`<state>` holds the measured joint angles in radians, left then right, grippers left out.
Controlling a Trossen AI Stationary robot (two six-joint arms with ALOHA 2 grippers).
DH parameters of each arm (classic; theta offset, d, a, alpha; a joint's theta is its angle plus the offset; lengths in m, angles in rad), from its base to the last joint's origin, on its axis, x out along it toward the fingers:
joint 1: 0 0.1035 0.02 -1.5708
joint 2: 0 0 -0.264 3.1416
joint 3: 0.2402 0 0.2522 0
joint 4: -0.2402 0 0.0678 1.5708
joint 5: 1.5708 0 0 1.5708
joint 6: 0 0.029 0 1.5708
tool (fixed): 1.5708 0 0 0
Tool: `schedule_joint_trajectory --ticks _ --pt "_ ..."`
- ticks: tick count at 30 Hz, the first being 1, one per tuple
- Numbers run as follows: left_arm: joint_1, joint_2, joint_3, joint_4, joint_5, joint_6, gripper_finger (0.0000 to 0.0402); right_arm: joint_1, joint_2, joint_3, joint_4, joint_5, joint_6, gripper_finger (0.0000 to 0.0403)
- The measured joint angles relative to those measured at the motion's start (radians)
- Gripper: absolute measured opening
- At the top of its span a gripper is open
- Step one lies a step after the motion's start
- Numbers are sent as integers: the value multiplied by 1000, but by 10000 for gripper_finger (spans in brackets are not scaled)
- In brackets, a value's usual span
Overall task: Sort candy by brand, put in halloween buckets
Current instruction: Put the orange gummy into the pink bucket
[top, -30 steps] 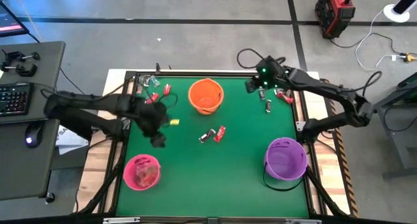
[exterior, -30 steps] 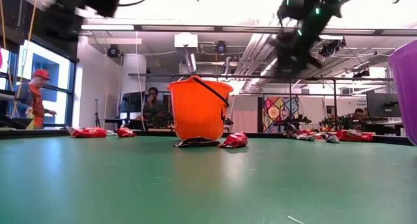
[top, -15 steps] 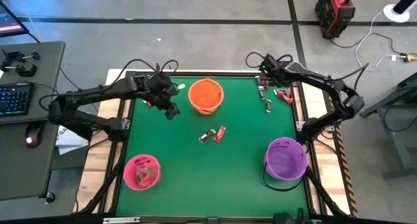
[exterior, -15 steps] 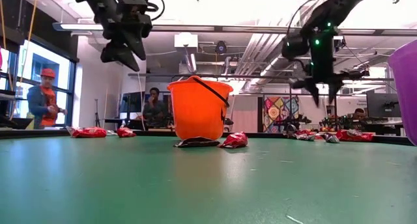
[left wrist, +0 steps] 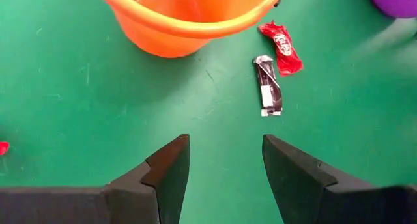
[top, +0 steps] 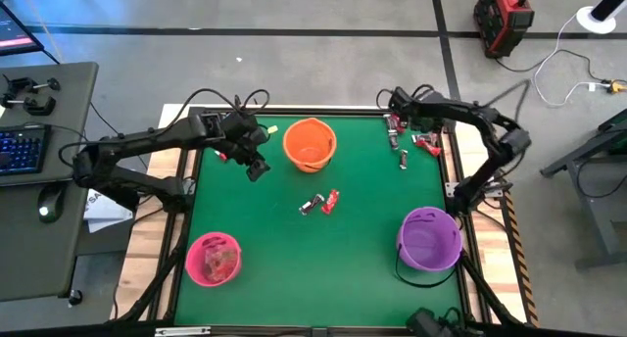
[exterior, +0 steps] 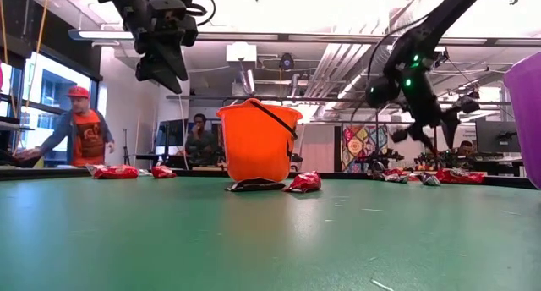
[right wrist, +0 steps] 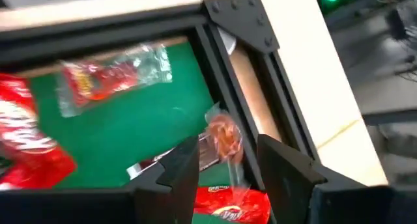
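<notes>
My left gripper (top: 257, 168) hangs open and empty above the mat, just left of the orange bucket (top: 310, 144). Its wrist view shows a red candy (left wrist: 281, 45) and a dark candy (left wrist: 267, 84) lying on the mat near the bucket. My right gripper (top: 394, 133) is open above the far right corner, where several candies (top: 423, 143) lie. In its wrist view a clear-wrapped candy (right wrist: 225, 136) shows between the fingers, on the mat by the frame. The low view shows this gripper (exterior: 427, 134) clear of the table. The pink bucket (top: 214, 259) stands near left, the purple bucket (top: 428, 237) near right.
More red candies (top: 225, 151) lie at the far left of the mat. The black table frame (right wrist: 228, 28) and a wooden border run right beside the right gripper. People (exterior: 80, 130) are in the room beyond the far edge. Open green mat lies between the near buckets.
My left gripper swung from the left middle of the mat toward the far edge, stopping beside the orange bucket, and has since kept still. My right gripper came down toward the candies in the far right corner, rolling and tipping as it sank.
</notes>
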<state>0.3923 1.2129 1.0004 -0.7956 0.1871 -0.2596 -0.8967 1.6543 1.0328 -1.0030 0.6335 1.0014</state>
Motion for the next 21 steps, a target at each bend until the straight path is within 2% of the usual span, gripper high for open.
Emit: schedule_joint_trajectory --ticks 2,4,8,17,21 --pt "0 0 0 0 -7 -13 184 1 42 0 -4 3 69 147" --pt "0 0 0 0 -17 -29 184 -15 90 0 2 -38 129 147" --pt "0 0 0 0 -18 -50 184 -53 159 -1 -1 -59 186 147" --pt "0 0 0 4 -65 -40 184 -66 166 -1 19 -34 256 145" --pt "0 0 0 23 -70 -18 184 -66 172 -1 19 -21 273 130"
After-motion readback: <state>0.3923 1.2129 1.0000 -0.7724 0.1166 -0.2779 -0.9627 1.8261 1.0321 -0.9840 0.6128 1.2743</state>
